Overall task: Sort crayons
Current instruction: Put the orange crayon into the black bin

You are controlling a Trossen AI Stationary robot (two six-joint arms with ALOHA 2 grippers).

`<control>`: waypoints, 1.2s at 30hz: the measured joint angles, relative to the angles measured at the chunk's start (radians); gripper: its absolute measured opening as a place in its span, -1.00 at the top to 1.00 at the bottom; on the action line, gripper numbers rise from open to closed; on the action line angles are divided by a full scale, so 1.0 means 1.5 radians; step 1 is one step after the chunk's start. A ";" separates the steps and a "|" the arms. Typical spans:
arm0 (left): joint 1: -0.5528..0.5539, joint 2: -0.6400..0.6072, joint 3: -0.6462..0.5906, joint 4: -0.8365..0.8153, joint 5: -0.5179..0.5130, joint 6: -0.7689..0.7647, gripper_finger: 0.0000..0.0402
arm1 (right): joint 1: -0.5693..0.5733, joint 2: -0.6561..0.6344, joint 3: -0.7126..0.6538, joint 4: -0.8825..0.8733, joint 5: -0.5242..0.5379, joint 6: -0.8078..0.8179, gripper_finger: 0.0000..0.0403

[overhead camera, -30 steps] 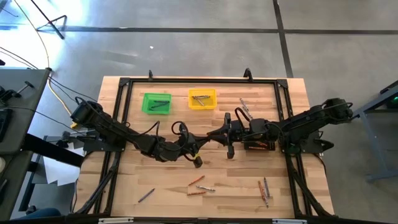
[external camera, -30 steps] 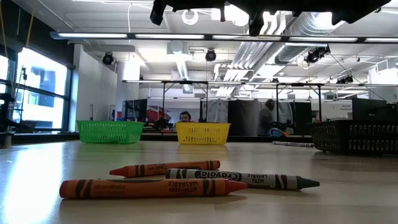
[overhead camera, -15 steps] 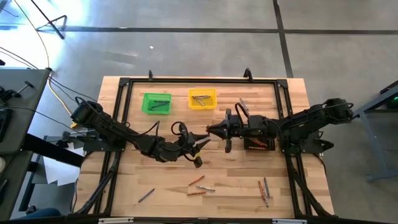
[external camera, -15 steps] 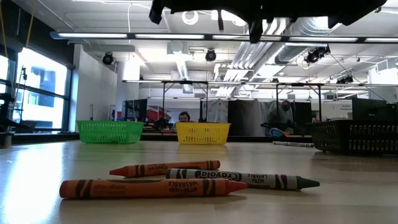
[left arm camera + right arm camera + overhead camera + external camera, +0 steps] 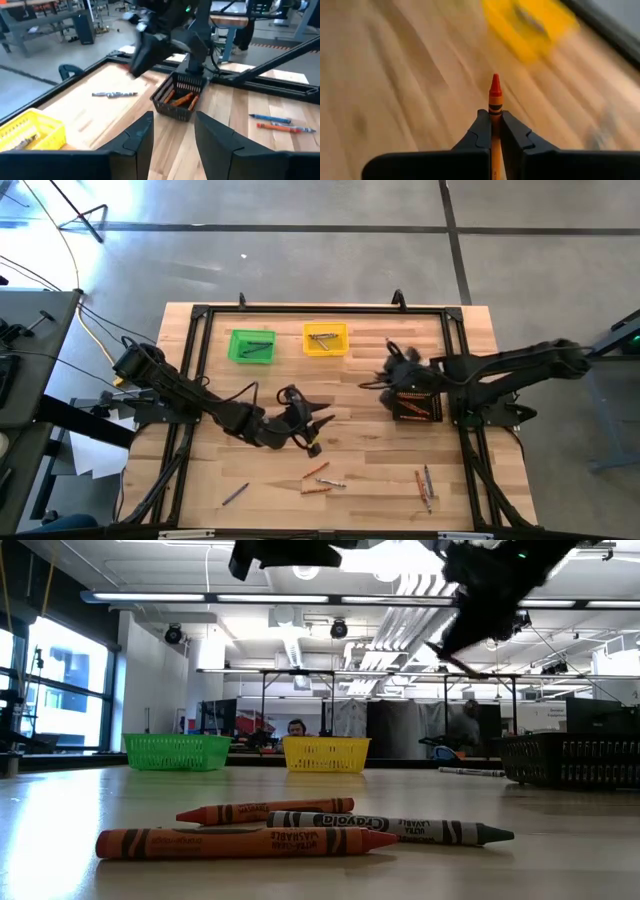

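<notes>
Crayon (image 5: 494, 97), orange-red, was clamped between the closed fingers of my right gripper (image 5: 492, 131), its long axis pointing forward past the fingertips, and the black bin (image 5: 417, 405) lay just beside that gripper toward the tabletop's right edge. My left gripper (image 5: 171, 132) hung near the table's middle with fingers apart, holding nothing. How far the crayon stood from the bin's rim I could not make out.

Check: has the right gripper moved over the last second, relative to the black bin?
Yes. The right gripper, shut on an orange-red crayon, pulled back from table centre toward the black bin, now near its left edge in the high view.
</notes>
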 joint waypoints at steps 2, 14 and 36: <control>-0.001 0.000 0.000 -0.013 0.000 -0.015 0.38 | 0.014 -0.011 0.009 -0.109 0.000 0.074 1.00; -0.001 0.000 0.000 -0.018 -0.002 -0.032 0.38 | 0.091 -0.002 -0.078 -0.245 -0.053 0.303 1.00; -0.001 -0.002 0.000 -0.115 0.100 -0.127 0.38 | 0.093 -0.002 -0.042 -0.236 -0.149 0.270 0.40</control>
